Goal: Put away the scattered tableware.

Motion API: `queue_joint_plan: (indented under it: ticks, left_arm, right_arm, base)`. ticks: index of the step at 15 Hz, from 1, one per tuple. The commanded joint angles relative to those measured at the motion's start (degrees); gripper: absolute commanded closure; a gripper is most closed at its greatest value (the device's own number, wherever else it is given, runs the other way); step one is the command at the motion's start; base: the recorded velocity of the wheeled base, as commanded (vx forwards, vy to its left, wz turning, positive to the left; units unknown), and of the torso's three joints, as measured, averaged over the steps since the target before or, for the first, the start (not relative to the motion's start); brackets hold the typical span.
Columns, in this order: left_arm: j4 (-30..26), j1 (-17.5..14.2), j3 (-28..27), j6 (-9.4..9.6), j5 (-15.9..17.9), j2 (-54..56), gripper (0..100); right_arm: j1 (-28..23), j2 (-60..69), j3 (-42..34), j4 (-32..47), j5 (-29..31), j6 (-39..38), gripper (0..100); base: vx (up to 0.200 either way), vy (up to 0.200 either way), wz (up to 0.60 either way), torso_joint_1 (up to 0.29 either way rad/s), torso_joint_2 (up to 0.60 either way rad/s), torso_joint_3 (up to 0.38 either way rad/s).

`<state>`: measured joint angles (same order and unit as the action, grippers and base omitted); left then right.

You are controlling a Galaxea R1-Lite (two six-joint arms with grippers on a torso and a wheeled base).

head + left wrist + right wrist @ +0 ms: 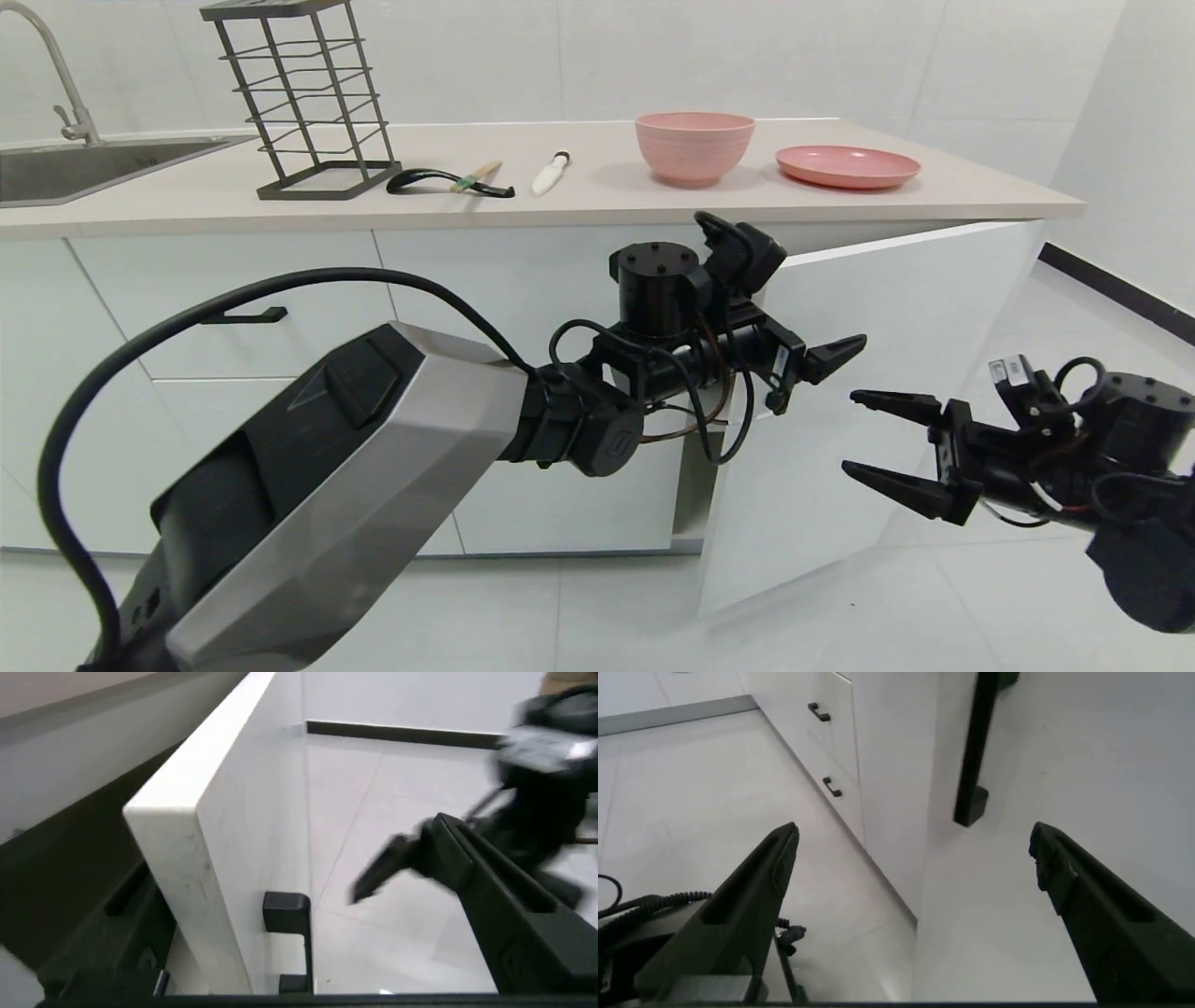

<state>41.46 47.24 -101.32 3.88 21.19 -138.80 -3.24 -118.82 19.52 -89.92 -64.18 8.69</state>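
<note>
Now, my left gripper spread astride cabinet door edge, right gripper spread wide nearby, 1 bowl, 1 plate on counter

A steel sink with a curved faucet occupies the upper left, set into a beige countertop. A white cabinet door stands open at centre right. A dark baseboard runs along the right edge.
</note>
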Motion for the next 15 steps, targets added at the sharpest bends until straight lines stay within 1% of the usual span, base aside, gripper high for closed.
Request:
queue_joint_plan:
  ticks: [1, 3, 4, 6, 8, 11, 15]
  left_arm:
    - [-0.1, 1.1, 0.3, -0.01, -1.3, 0.2, 0]
    - [-0.1, 2.0, 0.6, -0.01, -3.1, 0.2, 0]
    - [-0.1, 2.5, 0.9, -0.01, -4.4, 0.3, 0]
    - [0.0, 3.0, 1.1, -0.01, -5.8, 0.2, 0]
    - [0.4, 3.6, 1.2, 0.08, -5.8, 0.2, 0]
    - [1.6, 5.3, 4.0, 0.08, -5.5, 0.3, 0]
    - [6.5, 8.7, 7.4, -0.10, -5.0, 0.3, 0]
  right_arm:
    - [-0.4, 17.1, -12.6, -0.1, 4.3, 0.4, 0]
    - [-1.1, 25.7, -19.3, -0.1, 5.2, 0.1, 0]
    - [-1.7, 30.0, -19.5, 1.1, 5.2, 0.2, 0]
    - [-4.4, 38.3, -19.5, 1.9, 5.1, 0.2, 0]
    - [-5.4, 44.6, -19.5, 1.9, 5.1, 0.1, 0]
    - [-8.4, 50.0, -19.5, 1.8, 5.1, 0.1, 0]
    - [-8.4, 53.7, -19.5, 1.6, 5.1, 0.1, 0]
  base:
    - [0.000, 0.000, 0.00, 0.000, 0.00, 0.000]
    - [0.000, 0.000, 0.00, 0.000, 0.00, 0.000]
    - [0.000, 0.000, 0.00, 0.000, 0.00, 0.000]
    - [0.000, 0.000, 0.00, 0.000, 0.00, 0.000]
    - [0.000, 0.000, 0.00, 0.000, 0.00, 0.000]
    - [0.000, 0.000, 0.00, 0.000, 0.00, 0.000]
    - [0.000, 0.000, 0.00, 0.000, 0.00, 0.000]
